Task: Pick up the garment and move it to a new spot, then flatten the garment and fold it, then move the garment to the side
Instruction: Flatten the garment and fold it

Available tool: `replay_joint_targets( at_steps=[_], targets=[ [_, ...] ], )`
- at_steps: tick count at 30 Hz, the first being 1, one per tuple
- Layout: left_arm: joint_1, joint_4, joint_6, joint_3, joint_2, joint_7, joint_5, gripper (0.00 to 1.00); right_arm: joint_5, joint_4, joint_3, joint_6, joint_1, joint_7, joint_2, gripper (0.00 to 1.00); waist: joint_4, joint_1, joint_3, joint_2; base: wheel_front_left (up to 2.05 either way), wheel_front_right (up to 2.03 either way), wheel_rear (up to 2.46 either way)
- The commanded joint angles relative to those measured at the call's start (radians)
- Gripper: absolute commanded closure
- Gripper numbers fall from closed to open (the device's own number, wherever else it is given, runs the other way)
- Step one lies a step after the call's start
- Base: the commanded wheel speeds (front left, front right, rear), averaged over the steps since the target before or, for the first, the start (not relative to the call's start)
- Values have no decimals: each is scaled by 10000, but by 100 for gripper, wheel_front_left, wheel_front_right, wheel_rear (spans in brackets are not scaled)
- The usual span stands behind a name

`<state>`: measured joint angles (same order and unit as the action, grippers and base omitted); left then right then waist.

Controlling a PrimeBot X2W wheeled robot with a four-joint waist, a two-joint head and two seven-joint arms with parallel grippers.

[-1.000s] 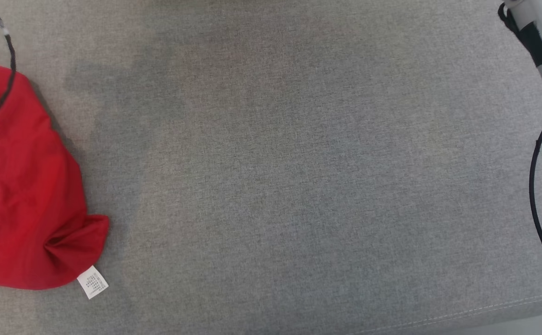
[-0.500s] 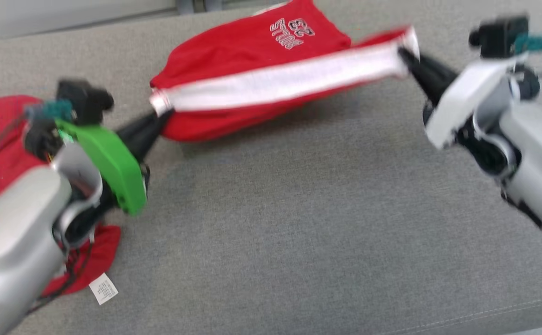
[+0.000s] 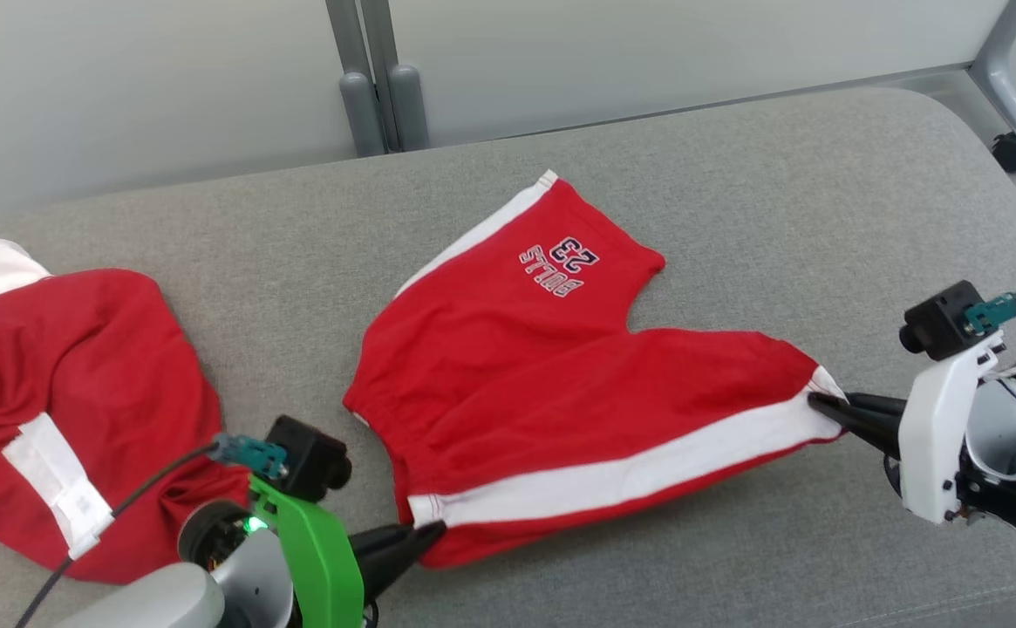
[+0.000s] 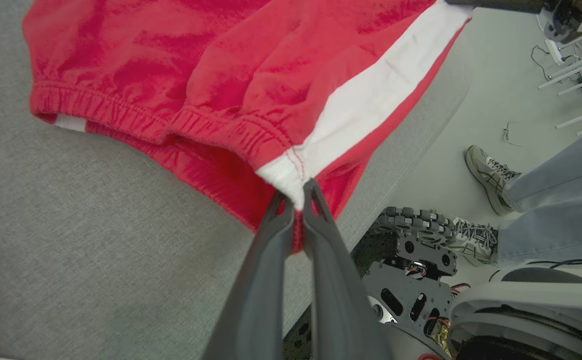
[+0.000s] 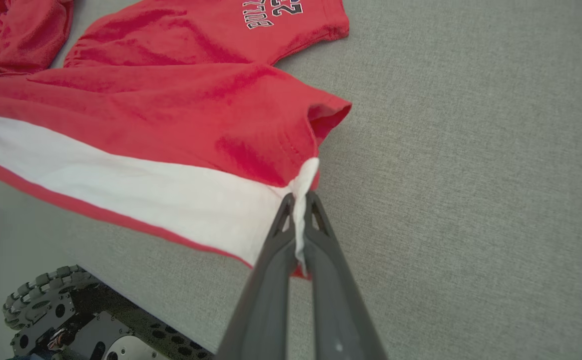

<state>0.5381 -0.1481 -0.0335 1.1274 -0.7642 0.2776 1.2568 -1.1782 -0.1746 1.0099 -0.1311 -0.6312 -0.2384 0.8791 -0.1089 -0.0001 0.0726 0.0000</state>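
Observation:
A pair of red shorts (image 3: 560, 366) with a white side stripe and a "BULLS 23" print lies spread on the grey cushion (image 3: 734, 192). My left gripper (image 3: 427, 529) is shut on the waistband end of the white stripe (image 4: 295, 187). My right gripper (image 3: 817, 403) is shut on the leg-hem end of the same stripe (image 5: 300, 200). The stripe edge is stretched between the two grippers near the cushion's front. The shorts (image 4: 221, 75) fill the top of the left wrist view, and the shorts (image 5: 171, 115) run left in the right wrist view.
A second red garment (image 3: 63, 392) with white trim lies bunched at the left of the cushion. Metal frame posts (image 3: 377, 78) stand behind. The front edge of the cushion is close to both grippers. A person's feet (image 4: 485, 170) and my wheeled base (image 4: 410, 270) are below it.
The head camera has tilted up. Since half a second ago both grippers have drawn the shorts toward the front of the cushion and laid them down spread out.

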Motion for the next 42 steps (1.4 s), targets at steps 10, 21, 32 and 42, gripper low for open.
replay_joint_targets(
  at_steps=[10, 21, 32, 42],
  targets=[
    [625, -752, -199, -315, -471, 1769, 1556, 100, 404, 1257, -1863, 8, 505, -1163, 412, 100, 612, 1, 176, 0, 0, 0, 0],
    [2672, 943, 265, -911, 251, 3918, 3019, 100, 505, -295, -2865, 8, -1622, -3725, -1327, 100, 1368, 1, 1580, 0, 0, 0, 0],
    [4179, 2828, 606, -1406, 1524, 4781, 3845, 100, 844, -3109, -3426, 5, -3898, -5276, -2774, 100, 2066, 1, 2726, 0, 0, 0, 0],
    [4640, 3720, 1030, -1624, 1834, 4544, 3596, 100, 1187, -4248, -3960, 6, -4781, -4942, -3048, 100, 2400, 1, 3204, 0, 0, 0, 0]
  ],
)
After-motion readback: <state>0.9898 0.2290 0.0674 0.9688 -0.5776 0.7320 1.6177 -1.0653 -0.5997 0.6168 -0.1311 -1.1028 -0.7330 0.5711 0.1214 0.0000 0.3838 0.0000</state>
